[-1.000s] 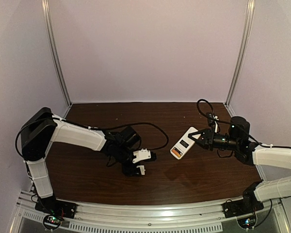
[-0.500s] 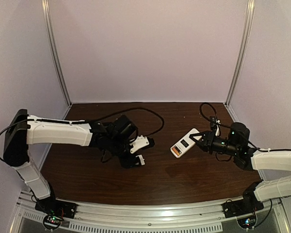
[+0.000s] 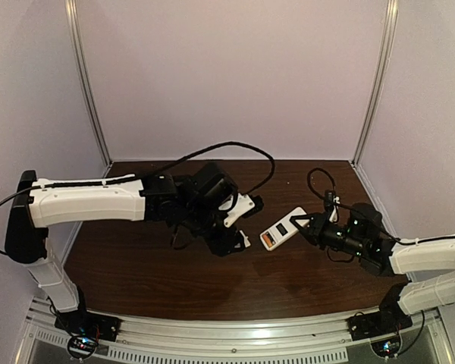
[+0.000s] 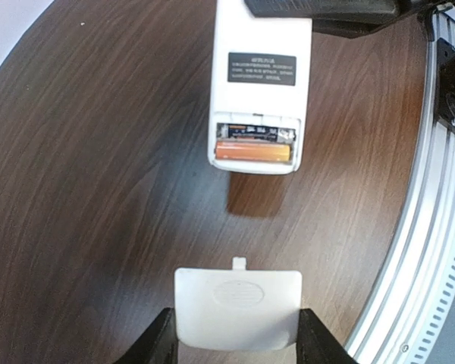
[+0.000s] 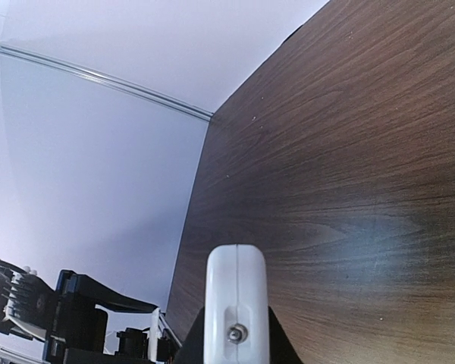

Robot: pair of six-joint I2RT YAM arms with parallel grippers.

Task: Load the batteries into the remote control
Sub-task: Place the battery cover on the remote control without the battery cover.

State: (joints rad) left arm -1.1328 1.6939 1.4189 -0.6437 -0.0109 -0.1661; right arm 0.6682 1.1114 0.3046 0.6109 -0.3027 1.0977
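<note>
Over the dark wooden desk [image 3: 136, 265], the right claw [image 3: 307, 225] was clamped on one end of the remote control [image 4: 262, 45], holding it off the surface with its back showing. The left claw [image 4: 237, 335] gripped the small white cover [image 4: 237, 303] just short of the open recess. In there, the orange battery [image 4: 252, 152] and the dark battery [image 4: 255, 134] lay side by side.
</note>
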